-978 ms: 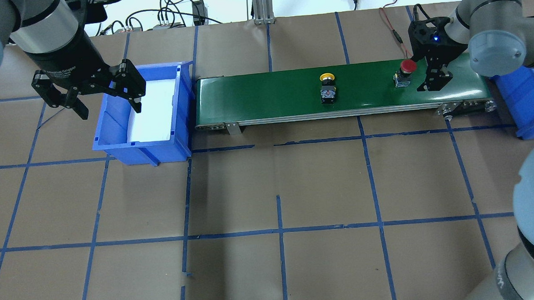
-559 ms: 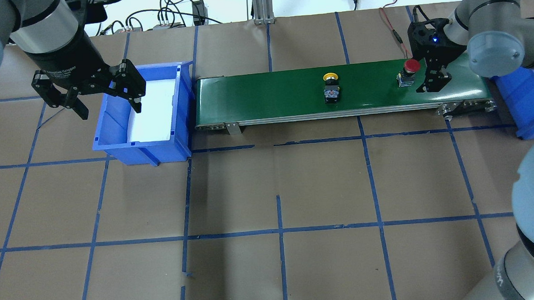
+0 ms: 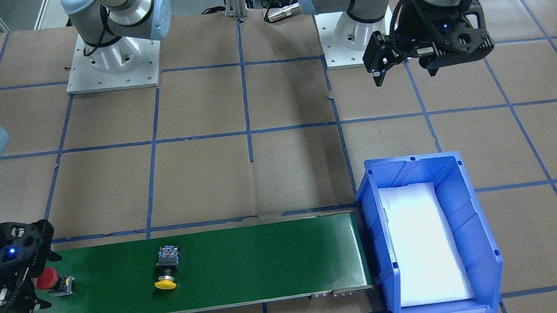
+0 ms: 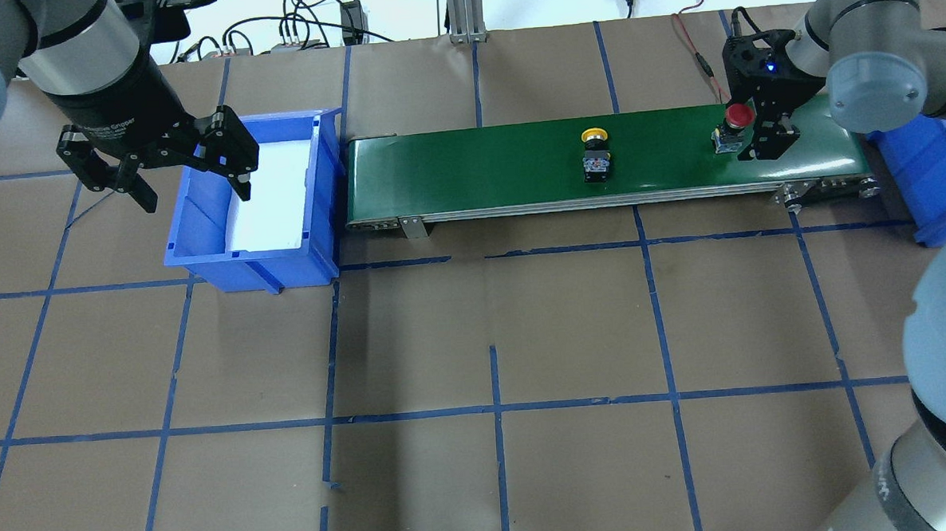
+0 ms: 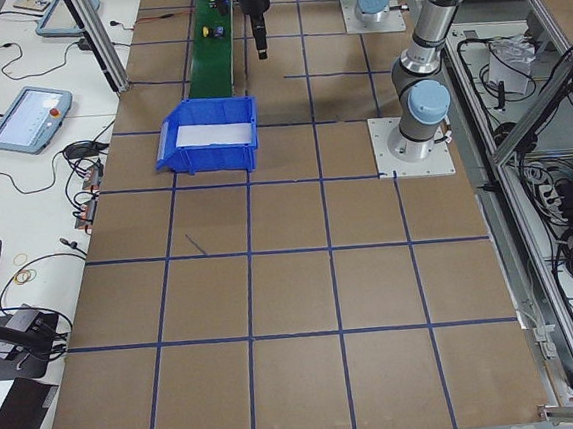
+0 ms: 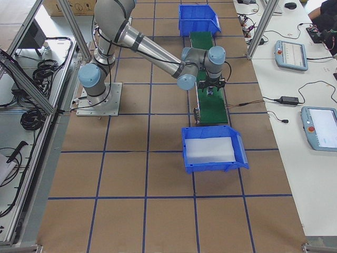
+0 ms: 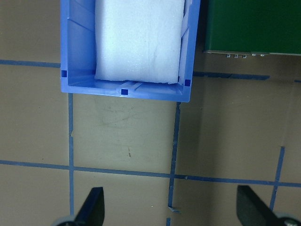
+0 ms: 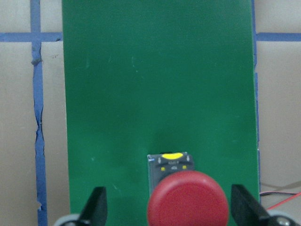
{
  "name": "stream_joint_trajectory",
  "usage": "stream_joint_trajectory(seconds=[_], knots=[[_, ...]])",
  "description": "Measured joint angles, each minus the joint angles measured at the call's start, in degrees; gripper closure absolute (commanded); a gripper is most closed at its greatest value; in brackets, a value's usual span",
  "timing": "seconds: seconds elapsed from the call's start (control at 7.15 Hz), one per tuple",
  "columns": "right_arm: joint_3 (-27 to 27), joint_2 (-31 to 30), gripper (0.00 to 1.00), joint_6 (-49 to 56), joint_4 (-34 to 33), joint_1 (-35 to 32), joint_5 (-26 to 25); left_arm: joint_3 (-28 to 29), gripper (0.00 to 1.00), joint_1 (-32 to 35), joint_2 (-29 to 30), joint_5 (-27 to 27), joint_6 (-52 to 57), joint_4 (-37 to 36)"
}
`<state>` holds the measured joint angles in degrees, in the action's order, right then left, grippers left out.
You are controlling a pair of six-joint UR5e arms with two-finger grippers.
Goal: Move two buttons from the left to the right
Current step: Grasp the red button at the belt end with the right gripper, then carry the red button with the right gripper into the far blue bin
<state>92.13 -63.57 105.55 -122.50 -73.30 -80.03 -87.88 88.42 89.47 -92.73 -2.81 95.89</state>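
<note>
The belt (image 4: 477, 165) has carried the red button (image 4: 738, 116) between the right gripper's (image 4: 761, 137) spread fingers. The left gripper (image 4: 190, 190) gapes too. The yellow button (image 4: 595, 152) lies crosswise, cap away from the robot.

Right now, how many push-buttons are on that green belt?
2. The red push-button lies near the right end of the green conveyor belt, by the right hand; the yellow push-button lies around its middle. No others show.

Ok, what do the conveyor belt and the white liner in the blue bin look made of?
Conveyor belt: dark green, fine-textured matte with mild sheen, likely rubber or PVC-coated fabric. White liner: soft, faintly creased, probably foam sheet. Blue bin: glossy ribbed moulded plastic.
</note>
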Motion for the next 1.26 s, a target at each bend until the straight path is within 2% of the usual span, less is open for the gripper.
stream_joint_trajectory(seconds=[0.42, 0.84, 0.98, 1.26], knots=[[-0.02, -0.08, 0.37, -0.74, 0.06, 0.0, -1.66, -0.01, 0.0, 0.0, 0.0, 0.04, 0.0, 0.0], [-0.02, -0.09, 0.83, -0.56, 0.07, 0.0, -2.38, -0.01, 0.0, 0.0, 0.0, 0.0, 0.0, 0.0], [-0.05, -0.26, 0.91, -0.54, 0.07, 0.0, -2.46, 0.0, 0.0, 0.0, 0.0, -0.02, 0.0, 0.0], [-0.91, -1.49, 0.91, -0.8, 0.44, 0.05, -3.17, 0.01, 0.0, 0.0, 0.0, -0.08, 0.04, -0.02]])
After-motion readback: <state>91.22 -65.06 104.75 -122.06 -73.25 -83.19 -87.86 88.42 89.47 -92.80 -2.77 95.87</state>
